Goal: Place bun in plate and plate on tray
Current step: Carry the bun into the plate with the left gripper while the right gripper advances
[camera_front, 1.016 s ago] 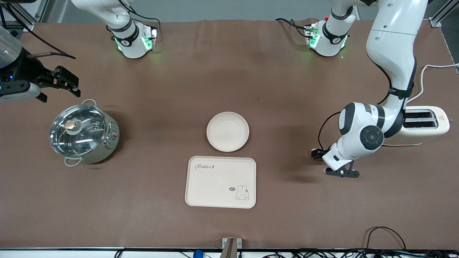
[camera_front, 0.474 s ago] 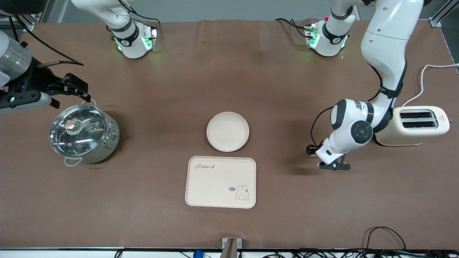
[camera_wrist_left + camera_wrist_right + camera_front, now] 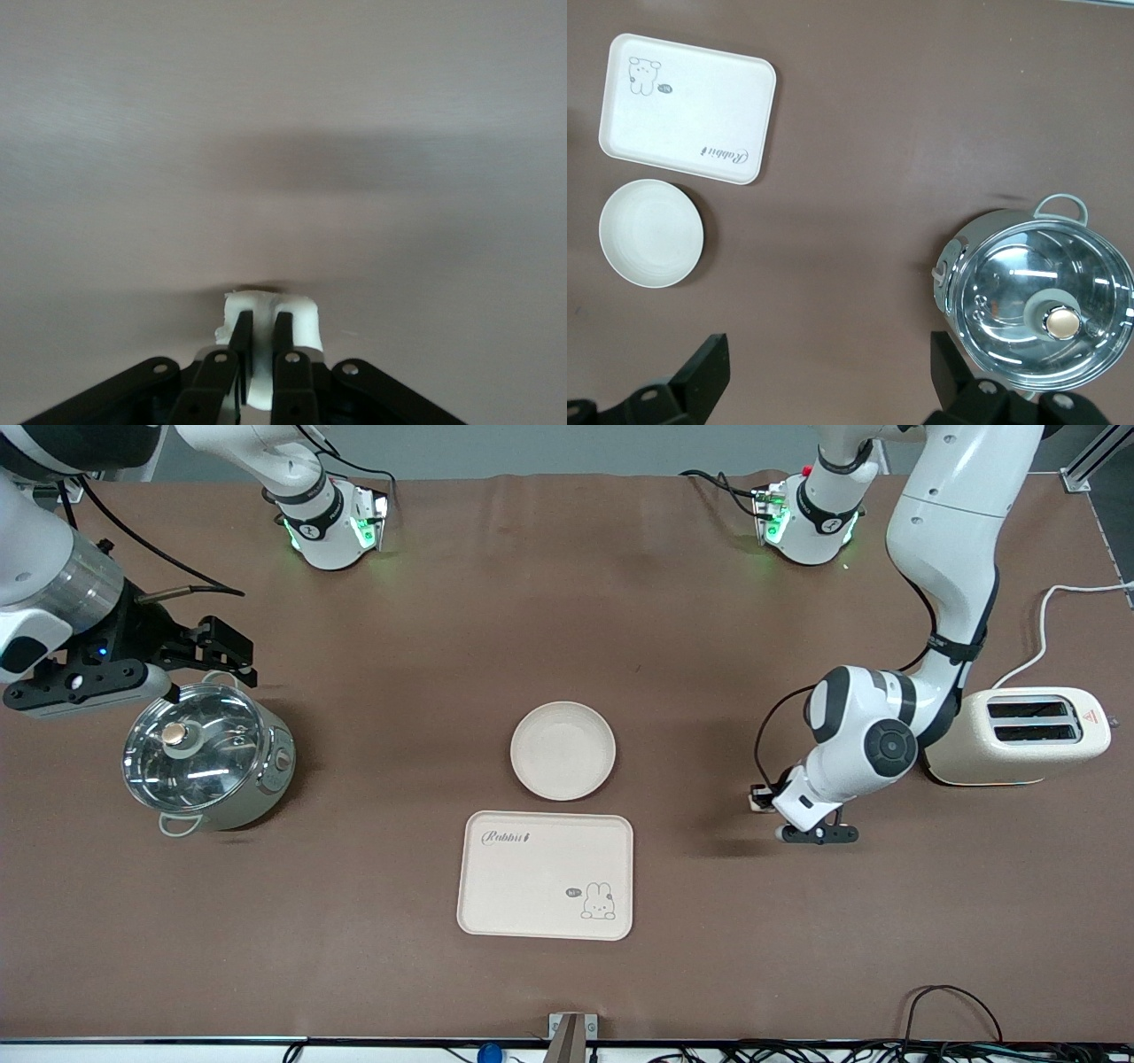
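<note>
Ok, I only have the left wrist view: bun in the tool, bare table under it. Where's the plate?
Observer: The plate sits mid-table, toward the right arm's end from your left tool and the bun.
Operator: Anything in it?
Observer: Nothing; it's on the table beside the tray, not on it.
Operator: The right arm?
Observer: Its right tool hangs open over the edge of the pot.

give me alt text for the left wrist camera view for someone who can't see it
The left gripper is shut on a small pale cream bun, its two black fingers pinching the bun above the bare brown table. A soft shadow lies on the table past the bun; nothing else is in view.
</note>
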Controlling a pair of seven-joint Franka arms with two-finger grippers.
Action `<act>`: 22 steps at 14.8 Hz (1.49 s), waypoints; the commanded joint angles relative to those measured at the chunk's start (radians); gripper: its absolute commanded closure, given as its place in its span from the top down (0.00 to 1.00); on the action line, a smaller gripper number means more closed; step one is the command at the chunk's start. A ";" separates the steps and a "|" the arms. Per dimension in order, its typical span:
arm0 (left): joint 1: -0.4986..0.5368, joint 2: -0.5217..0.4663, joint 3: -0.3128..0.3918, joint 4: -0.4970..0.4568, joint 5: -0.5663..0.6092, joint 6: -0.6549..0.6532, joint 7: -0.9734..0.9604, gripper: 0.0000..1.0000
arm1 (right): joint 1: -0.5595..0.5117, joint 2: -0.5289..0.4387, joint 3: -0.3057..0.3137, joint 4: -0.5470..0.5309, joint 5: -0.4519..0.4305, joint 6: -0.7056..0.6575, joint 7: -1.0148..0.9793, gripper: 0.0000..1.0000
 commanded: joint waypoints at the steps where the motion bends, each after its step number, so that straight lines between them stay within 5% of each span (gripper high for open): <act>1: -0.146 -0.025 -0.015 0.087 -0.003 -0.097 -0.289 0.00 | 0.010 0.006 -0.005 0.059 0.038 -0.022 0.014 1.00; 6: -0.365 0.165 -0.018 0.319 -0.011 -0.096 -0.748 0.01 | 0.004 0.005 -0.008 0.090 0.080 -0.025 0.012 1.00; 7: -0.388 0.184 -0.018 0.333 -0.014 -0.090 -0.789 0.19 | 0.002 0.003 -0.008 0.090 0.083 -0.025 0.012 1.00; 8: -0.402 0.204 -0.018 0.345 -0.009 -0.074 -0.807 0.84 | 0.004 0.003 -0.008 0.090 0.083 -0.025 0.012 1.00; 9: -0.421 0.207 -0.017 0.349 -0.006 -0.048 -0.804 1.00 | 0.004 0.003 -0.008 0.090 0.081 -0.025 0.012 1.00; 14: -0.450 0.180 -0.003 0.350 0.000 -0.075 -0.816 1.00 | 0.012 0.008 -0.007 0.090 0.084 -0.017 0.014 1.00; 16: -0.424 0.115 -0.001 0.349 0.116 -0.175 -0.794 1.00 | 0.025 0.019 -0.007 0.090 0.086 -0.011 0.015 1.00; 18: -0.352 0.023 -0.006 0.346 0.222 -0.328 -0.705 1.00 | 0.060 0.037 -0.007 0.090 0.100 -0.010 0.029 1.00; 22: -0.159 -0.138 -0.012 0.339 0.218 -0.476 -0.357 1.00 | 0.116 0.088 -0.007 0.088 0.120 0.047 0.158 1.00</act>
